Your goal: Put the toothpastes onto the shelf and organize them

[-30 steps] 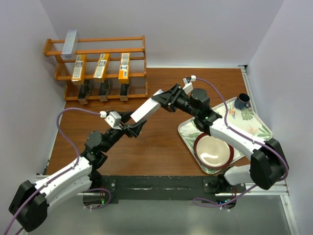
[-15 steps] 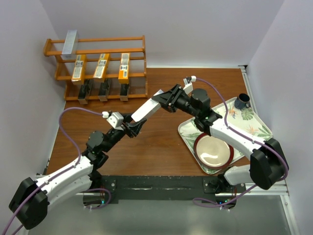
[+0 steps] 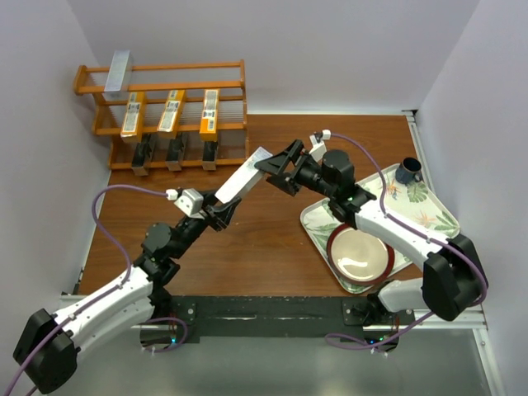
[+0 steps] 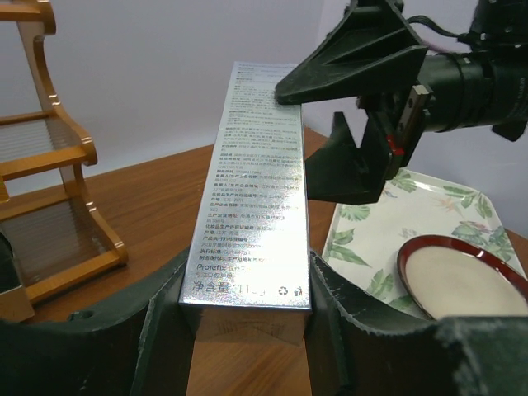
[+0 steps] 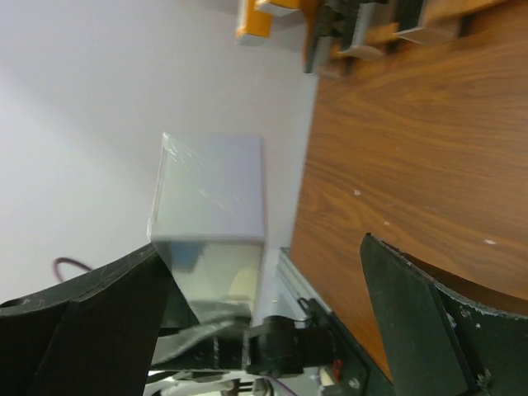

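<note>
Here, the silver carton point(image 3: 242, 176) is clamped by the left gripper point(image 3: 221, 209); its far end is straddled by the wide-open right gripper point(image 3: 279, 159), presumably for handover.

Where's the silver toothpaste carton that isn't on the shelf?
Top view, centre: the silver carton is above the table, near end clamped in the left gripper, far end at the open right gripper, between the shelf and the leaf-patterned tray.
</note>
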`<state>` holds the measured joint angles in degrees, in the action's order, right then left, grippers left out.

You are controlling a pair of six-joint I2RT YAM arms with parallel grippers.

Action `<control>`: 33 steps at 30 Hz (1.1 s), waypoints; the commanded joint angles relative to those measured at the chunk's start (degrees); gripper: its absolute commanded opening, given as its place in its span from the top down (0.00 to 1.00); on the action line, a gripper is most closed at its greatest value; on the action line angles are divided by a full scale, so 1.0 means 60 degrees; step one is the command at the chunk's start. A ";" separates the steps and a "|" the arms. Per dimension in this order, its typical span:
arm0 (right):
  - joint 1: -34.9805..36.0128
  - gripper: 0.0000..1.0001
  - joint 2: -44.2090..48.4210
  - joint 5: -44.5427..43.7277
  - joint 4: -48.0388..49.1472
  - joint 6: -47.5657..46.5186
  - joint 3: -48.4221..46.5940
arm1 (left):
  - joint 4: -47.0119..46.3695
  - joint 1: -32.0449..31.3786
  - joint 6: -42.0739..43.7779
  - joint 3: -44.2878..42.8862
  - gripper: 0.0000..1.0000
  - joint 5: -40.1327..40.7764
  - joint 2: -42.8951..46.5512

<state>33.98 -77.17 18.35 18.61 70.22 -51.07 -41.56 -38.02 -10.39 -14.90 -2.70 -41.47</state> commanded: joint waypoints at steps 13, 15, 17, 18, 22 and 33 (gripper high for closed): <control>-0.0946 0.01 0.3484 -0.2822 -0.3802 -0.5708 -0.0292 | 0.1945 -0.0006 0.1115 -0.3064 0.85 0.3861 -0.0835; -0.0946 0.01 0.3676 -0.3028 -0.3995 -0.6468 -0.0263 | 0.2253 0.0139 0.1321 -0.3608 0.85 0.4126 -0.1259; -0.0946 0.01 0.3881 -0.3219 -0.4083 -0.6823 -0.0161 | 0.2734 0.0373 0.1410 -0.4487 0.85 0.4141 -0.1568; -0.0946 0.01 0.3925 -0.3234 -0.4083 -0.7057 -0.0030 | 0.2926 0.0781 0.1366 -0.4766 0.85 0.4054 -0.1874; -0.0946 0.01 0.3999 -0.3088 -0.4010 -0.7512 0.0205 | 0.3396 0.2233 0.0825 -0.6054 0.85 0.2956 -0.2637; -0.0668 0.01 0.4248 -0.3468 -0.3996 -0.8347 0.0528 | 0.4859 0.5088 0.0254 -0.9233 0.85 0.1022 -0.5125</control>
<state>28.99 -53.36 -0.12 -6.44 23.57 -48.47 -13.72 -13.04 -5.63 -61.78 9.65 -68.20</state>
